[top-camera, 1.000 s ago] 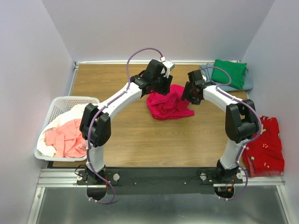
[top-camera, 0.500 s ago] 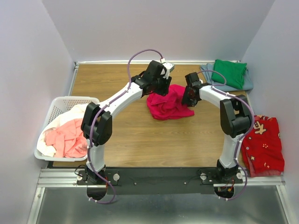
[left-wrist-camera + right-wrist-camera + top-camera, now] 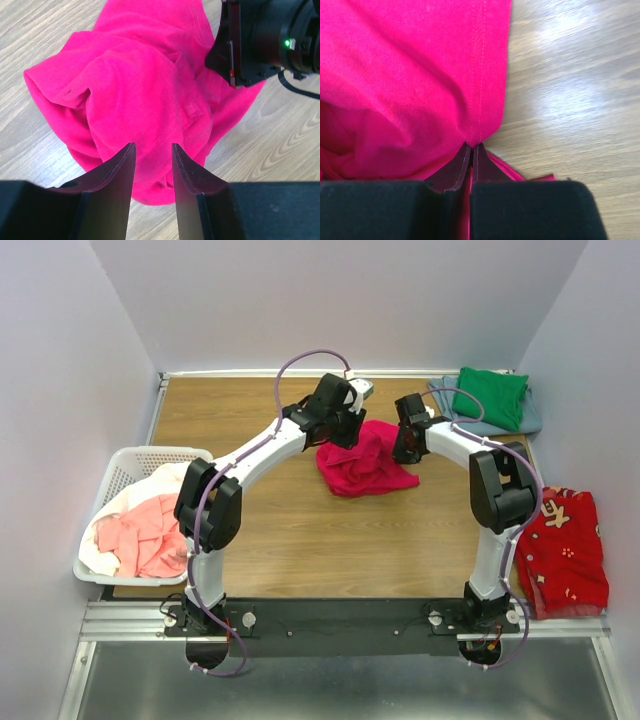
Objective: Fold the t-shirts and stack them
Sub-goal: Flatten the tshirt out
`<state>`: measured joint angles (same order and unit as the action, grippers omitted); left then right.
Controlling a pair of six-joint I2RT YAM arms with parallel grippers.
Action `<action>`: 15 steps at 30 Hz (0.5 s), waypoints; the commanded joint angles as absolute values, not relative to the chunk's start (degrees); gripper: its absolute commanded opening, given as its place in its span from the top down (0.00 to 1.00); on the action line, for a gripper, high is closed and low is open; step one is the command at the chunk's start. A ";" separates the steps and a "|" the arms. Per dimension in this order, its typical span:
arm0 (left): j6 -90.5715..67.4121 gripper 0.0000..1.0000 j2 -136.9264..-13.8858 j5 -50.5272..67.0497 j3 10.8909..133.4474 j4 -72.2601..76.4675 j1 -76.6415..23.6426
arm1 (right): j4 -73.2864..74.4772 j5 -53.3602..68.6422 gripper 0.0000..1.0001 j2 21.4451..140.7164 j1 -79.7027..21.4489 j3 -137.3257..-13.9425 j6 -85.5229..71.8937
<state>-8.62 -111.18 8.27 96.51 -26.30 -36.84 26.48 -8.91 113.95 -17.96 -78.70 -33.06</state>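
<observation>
Crimson-pink t-shirt [image 3: 365,462], 1 of it, bunched in a crumpled heap near the middle of the wooden table [image 3: 250,420], a bit toward the far side. Both arms meet over it.

Right gripper [image 3: 471,146] is on the heap's right side. Its jaws are nearly together and pinch a stitched hem edge of the shirt, the seam running straight down into the tips. More pink cloth shows below, between the fingers.

Left gripper [image 3: 152,146] is at the heap's far-left side, jaws partly apart with a narrow gap. Pink cloth fills the view between the tips. Cannot tell if the pads touch the cloth; nothing looks clamped.

Other t-shirts, 4 counted:
- 1 green t-shirt [image 3: 492,395], folded, at the far right corner of the table.
- 1 grey-blue t-shirt [image 3: 532,420], under the green one, its edges sticking out.
- 1 salmon-pink t-shirt [image 3: 140,538], loose in the basket.
- 1 white t-shirt [image 3: 118,508], in the same basket, lying beside and under the salmon one.

White lattice basket [image 3: 150,452], 1, sits at the left edge of the table, well apart from the heap. Red patterned cloth [image 3: 565,552], 1, lies at the right edge near the right arm's base, partly off the wood.
</observation>
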 commanded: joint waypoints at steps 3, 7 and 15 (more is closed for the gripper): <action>-4.66 0.56 -110.04 14.23 97.47 -26.37 -39.19 | 27.42 -13.45 0.88 112.24 -16.52 -80.68 -31.82; -3.08 0.56 -112.58 14.33 99.22 -27.24 -41.83 | 27.42 -12.13 0.86 113.03 -16.52 -80.68 -32.60; -4.04 0.56 -117.77 11.87 104.76 -27.86 -42.89 | 27.42 -9.94 0.85 113.82 -16.52 -80.77 -32.87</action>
